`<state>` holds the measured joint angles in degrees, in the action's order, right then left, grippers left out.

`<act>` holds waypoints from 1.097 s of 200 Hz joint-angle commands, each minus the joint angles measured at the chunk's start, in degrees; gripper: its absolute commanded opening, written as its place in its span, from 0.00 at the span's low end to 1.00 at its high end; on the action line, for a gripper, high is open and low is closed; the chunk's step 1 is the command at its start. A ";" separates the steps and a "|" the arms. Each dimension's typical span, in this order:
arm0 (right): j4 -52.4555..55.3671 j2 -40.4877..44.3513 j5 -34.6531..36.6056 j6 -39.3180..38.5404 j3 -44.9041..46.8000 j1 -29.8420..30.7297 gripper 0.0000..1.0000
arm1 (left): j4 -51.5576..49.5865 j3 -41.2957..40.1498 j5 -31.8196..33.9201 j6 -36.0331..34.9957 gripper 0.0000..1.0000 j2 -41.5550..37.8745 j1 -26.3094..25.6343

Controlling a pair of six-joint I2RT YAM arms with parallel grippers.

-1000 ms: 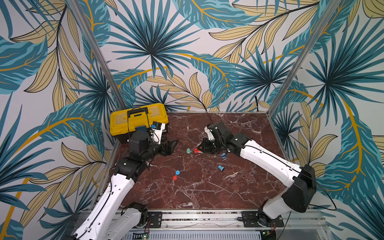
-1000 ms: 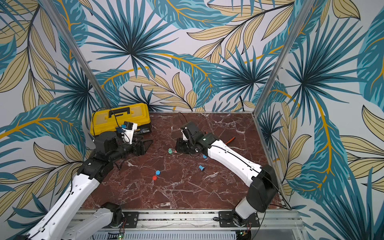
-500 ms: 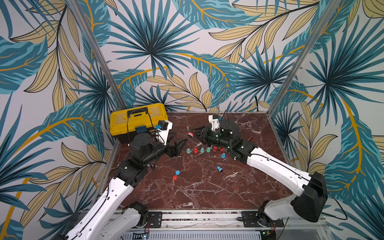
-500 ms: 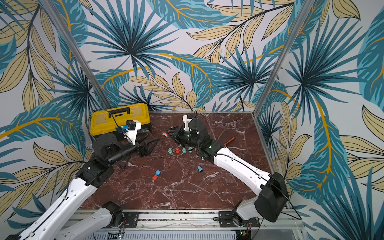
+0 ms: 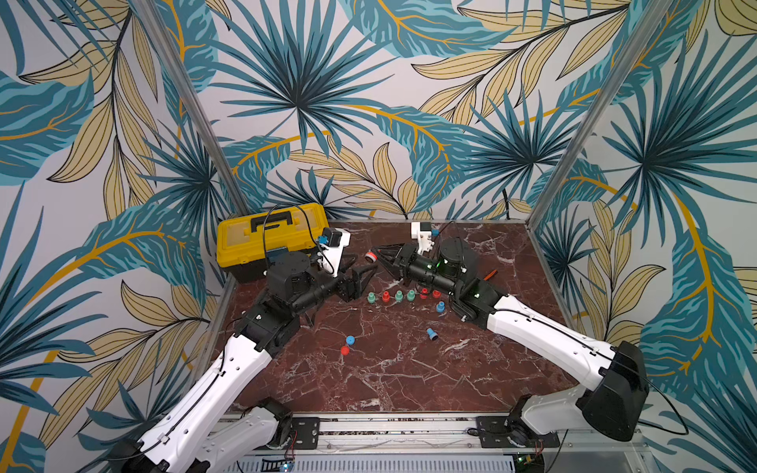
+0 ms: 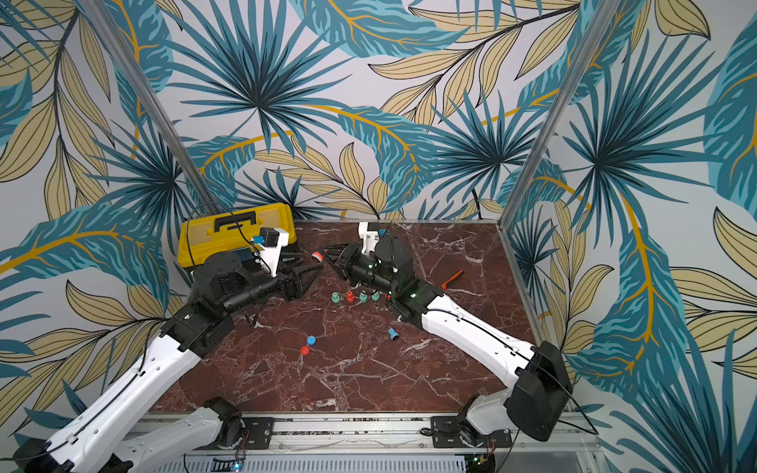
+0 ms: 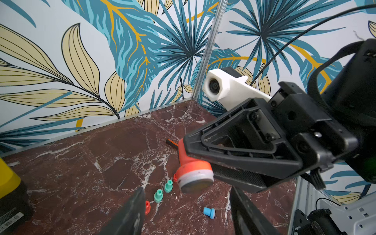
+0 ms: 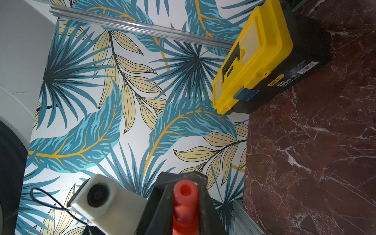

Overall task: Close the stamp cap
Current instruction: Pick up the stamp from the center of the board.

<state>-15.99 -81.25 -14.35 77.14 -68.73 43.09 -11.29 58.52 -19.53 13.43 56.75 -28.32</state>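
Jutting from the right claw [image 5: 378, 253], the red stamp [image 5: 370, 257] faces the left claw [image 5: 363, 265]

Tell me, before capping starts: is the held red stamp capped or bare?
Looks bare: the red stamp shows its pale flat face with no cap over it.

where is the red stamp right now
In a top view the red stamp is held above the back middle of the table in the right gripper, pad end facing the left gripper, near the yellow toolbox.

The toolbox [image 5: 272, 233] sits at the back left of the surface [image 5: 409, 381]. A row of stamps [image 5: 398, 295] crosses its middle, with two caps [image 5: 350, 340] lying nearer the front.
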 commanded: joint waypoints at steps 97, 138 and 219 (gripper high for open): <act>-2.79 -1.63 -2.89 0.26 1.76 0.59 0.05 | 1.53 4.04 0.67 -0.86 0.46 2.84 -0.69; -3.07 -2.22 -2.85 0.01 1.93 0.59 0.05 | 1.71 3.97 0.72 -0.86 0.43 2.67 -0.73; -3.57 -2.07 -4.07 -1.91 1.52 0.52 0.08 | 1.71 3.38 0.43 -1.25 0.22 2.97 -0.78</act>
<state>-18.15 -82.78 -15.75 77.12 -68.03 43.11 -11.31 60.27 -18.87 13.02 59.53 -28.84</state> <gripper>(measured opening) 0.191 0.292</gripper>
